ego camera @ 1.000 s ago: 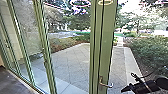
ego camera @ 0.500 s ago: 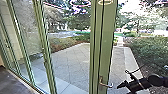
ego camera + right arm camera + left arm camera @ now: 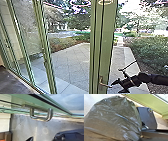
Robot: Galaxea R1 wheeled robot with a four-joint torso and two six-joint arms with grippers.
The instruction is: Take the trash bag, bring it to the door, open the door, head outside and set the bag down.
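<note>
At the left, the bag [image 3: 115, 119] is noted close up in the left wrist view, its dark film bulging and creased; by its place it is judged to be carried on the left side. How far the left claw is open, and whether the bag is gripped by it, cannot be told. In the head view, glass panels [image 3: 27, 42] in green frames are found at the left, with paving [image 3: 72, 62] seen beyond them. Right of centre, the door's green upright [image 3: 107, 45] is recorded, with the metal handle [image 3: 106, 85] mounted low on it. The handle's grip is slanted slightly down to the right in the head view, its free end being pointed toward the right claw [image 3: 116, 87]. The right claw is located just to the right of that end, at nearly the same height, and is aimed leftward at it. It is observed to be parted, by a moderate amount as judged, with nothing seen between its tips. In the right wrist view the handle is shown as a bent bar with its length set along the frame; no grasp on it is seen. The right claw is plainly the nearer one, and a short leftward approach is judged to be required, with the tips placed astride the grip. A glancing push against the free end is considered the main risk.
</note>
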